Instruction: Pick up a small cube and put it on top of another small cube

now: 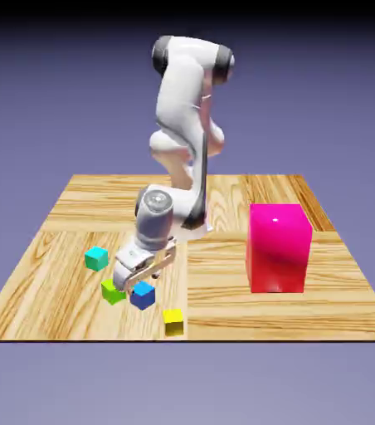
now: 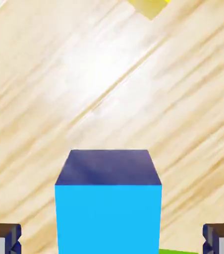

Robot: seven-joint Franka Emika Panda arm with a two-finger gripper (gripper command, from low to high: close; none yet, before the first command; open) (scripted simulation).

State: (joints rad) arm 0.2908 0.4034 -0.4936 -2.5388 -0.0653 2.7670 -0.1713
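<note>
Yellow cube (image 1: 172, 320) nearest desk (image 1: 249, 314) front edge. Blue cube (image 1: 143, 295) on desk between fingers (image 2: 2, 239), spread wide, not touching: staged for grasp. Green cube (image 1: 112, 291) just beside, likely stack base. Cyan cube (image 1: 96, 258), magenta block (image 1: 279, 247) farther. No readable markings.

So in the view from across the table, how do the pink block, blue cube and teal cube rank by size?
1. Pink block, far the largest.
2. Blue cube and teal cube look about alike; I wouldn't rank them.
</note>
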